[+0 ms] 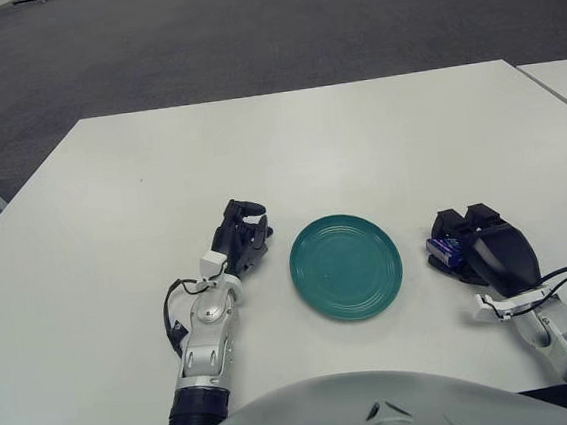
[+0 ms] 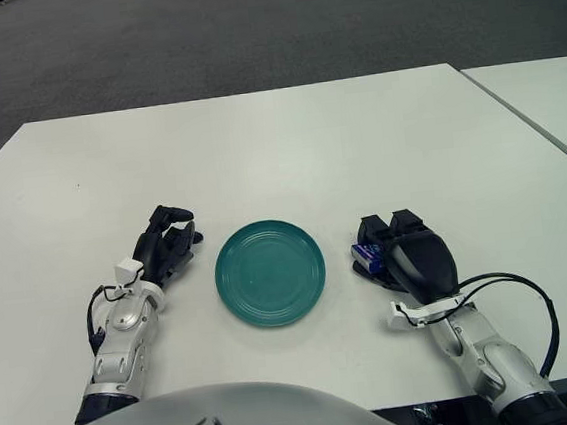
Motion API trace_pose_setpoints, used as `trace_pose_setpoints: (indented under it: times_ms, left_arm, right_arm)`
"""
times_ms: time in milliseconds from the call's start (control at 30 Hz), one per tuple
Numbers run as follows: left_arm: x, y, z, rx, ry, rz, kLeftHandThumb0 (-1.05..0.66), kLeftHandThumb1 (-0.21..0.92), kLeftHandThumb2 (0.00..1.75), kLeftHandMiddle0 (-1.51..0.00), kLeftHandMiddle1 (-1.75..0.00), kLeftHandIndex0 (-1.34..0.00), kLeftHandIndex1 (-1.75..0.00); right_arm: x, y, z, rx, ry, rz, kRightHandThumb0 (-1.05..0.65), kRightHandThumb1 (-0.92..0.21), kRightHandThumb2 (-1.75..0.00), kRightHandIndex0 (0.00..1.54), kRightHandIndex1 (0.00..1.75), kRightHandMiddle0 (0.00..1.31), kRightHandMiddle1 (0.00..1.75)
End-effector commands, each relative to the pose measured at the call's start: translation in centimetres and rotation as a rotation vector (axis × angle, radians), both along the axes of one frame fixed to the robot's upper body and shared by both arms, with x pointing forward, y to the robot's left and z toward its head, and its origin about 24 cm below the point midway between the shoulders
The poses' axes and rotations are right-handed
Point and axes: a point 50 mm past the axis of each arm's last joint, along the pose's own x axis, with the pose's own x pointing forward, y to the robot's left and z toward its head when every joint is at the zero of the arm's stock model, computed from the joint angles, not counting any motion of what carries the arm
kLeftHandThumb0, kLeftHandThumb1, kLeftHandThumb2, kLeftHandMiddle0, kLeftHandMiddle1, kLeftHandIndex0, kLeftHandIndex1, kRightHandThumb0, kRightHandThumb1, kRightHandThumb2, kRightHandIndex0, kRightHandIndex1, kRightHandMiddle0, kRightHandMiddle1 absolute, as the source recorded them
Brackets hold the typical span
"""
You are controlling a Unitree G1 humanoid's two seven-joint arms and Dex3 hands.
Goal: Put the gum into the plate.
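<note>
A teal plate (image 1: 346, 266) sits on the white table (image 1: 287, 142) in front of me and has nothing on it. The gum (image 1: 444, 248), a small blue pack, lies just right of the plate. My right hand (image 1: 472, 240) is low on the table over the gum, its fingers curled around it, so only the pack's left end shows; it also shows in the right eye view (image 2: 367, 254). My left hand (image 1: 242, 234) shows beside the plate's left edge, with its fingers relaxed and holding nothing.
A second white table (image 2: 554, 96) stands close at the right, with a narrow gap between. Grey carpet lies beyond the far edge. A black cable (image 2: 517, 285) loops from my right wrist.
</note>
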Motion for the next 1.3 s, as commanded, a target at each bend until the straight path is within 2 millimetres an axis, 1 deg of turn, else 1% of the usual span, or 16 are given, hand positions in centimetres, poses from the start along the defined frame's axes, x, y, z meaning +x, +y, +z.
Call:
trace_pose_setpoints:
  times_ms: [0, 67, 200, 267, 333, 433, 533, 667, 800, 933, 1067, 1267]
  left_arm:
    - [-0.1, 0.3, -0.7, 0.01, 0.042, -0.004, -0.36, 0.92, 0.53, -0.4, -1.43, -0.2, -1.75]
    - [-0.1, 0.3, -0.7, 0.012, 0.041, -0.006, -0.36, 0.92, 0.53, -0.4, -1.46, -0.2, -1.75]
    - [-0.1, 0.3, -0.7, 0.018, 0.04, -0.014, -0.36, 0.92, 0.52, -0.4, -1.51, -0.2, -1.75]
    - [0.0, 0.2, -0.7, 0.02, 0.038, -0.017, -0.36, 0.92, 0.52, -0.39, -1.53, -0.2, -1.75]
    - [0.0, 0.1, -0.7, 0.02, 0.039, -0.017, -0.36, 0.92, 0.52, -0.39, -1.55, -0.2, -1.75]
    - [0.1, 0.0, -0.7, 0.016, 0.04, -0.013, -0.36, 0.92, 0.52, -0.4, -1.57, -0.2, -1.75]
    - [0.1, -0.1, -0.8, 0.011, 0.041, -0.007, -0.36, 0.92, 0.52, -0.4, -1.58, -0.2, -1.75]
    - [0.0, -0.5, -0.7, 0.018, 0.035, -0.005, -0.36, 0.92, 0.52, -0.4, -1.57, -0.2, -1.75]
    - [-0.1, -0.9, -0.6, 0.031, 0.028, -0.008, -0.36, 0.92, 0.52, -0.39, -1.58, -0.2, -1.75]
    - [-0.2, -1.2, -0.7, 0.043, 0.024, -0.009, -0.36, 0.92, 0.52, -0.4, -1.61, -0.2, -1.75]
    - [-0.3, -1.4, -0.8, 0.047, 0.023, -0.005, -0.36, 0.92, 0.52, -0.42, -1.62, -0.2, -1.75]
    - [-0.3, -1.6, -0.8, 0.039, 0.022, 0.002, -0.36, 0.92, 0.53, -0.4, -1.66, -0.2, -1.75]
  right_arm:
    - [1.5, 0.9, 1.3, 0.008, -0.031, 0.029, -0.46, -0.91, -0.68, 1.16, 1.75, 0.91, 1.75]
    - [2.0, 1.3, 2.3, 0.008, -0.06, 0.042, -0.46, -0.9, -0.68, 1.16, 1.75, 0.91, 1.75]
    - [3.1, 2.6, 5.3, 0.002, -0.129, 0.091, -0.46, -0.9, -0.68, 1.18, 1.75, 0.93, 1.75]
    - [3.5, 3.5, 6.6, -0.006, -0.163, 0.129, -0.46, -0.89, -0.68, 1.19, 1.75, 0.93, 1.75]
    - [3.7, 4.3, 7.6, -0.012, -0.179, 0.155, -0.45, -0.89, -0.68, 1.19, 1.75, 0.93, 1.75]
    - [3.9, 5.3, 8.5, -0.014, -0.182, 0.181, -0.45, -0.87, -0.7, 1.19, 1.75, 0.93, 1.75]
    - [4.0, 6.1, 8.5, -0.017, -0.176, 0.202, -0.44, -0.85, -0.72, 1.18, 1.75, 0.93, 1.75]
    - [3.9, 9.2, 6.9, -0.021, -0.12, 0.28, -0.44, -0.82, -0.76, 1.15, 1.75, 0.9, 1.75]
    - [3.7, 11.0, 6.3, -0.028, -0.097, 0.332, -0.43, -0.81, -0.79, 1.13, 1.75, 0.87, 1.75]
    - [3.4, 12.3, 5.8, -0.043, -0.11, 0.382, -0.44, -0.8, -0.8, 1.14, 1.75, 0.83, 1.75]
    - [3.2, 13.2, 5.7, -0.054, -0.109, 0.419, -0.44, -0.8, -0.82, 1.15, 1.75, 0.8, 1.75]
    - [2.4, 14.6, 5.8, -0.054, -0.085, 0.464, -0.45, -0.8, -0.83, 1.16, 1.75, 0.85, 1.75]
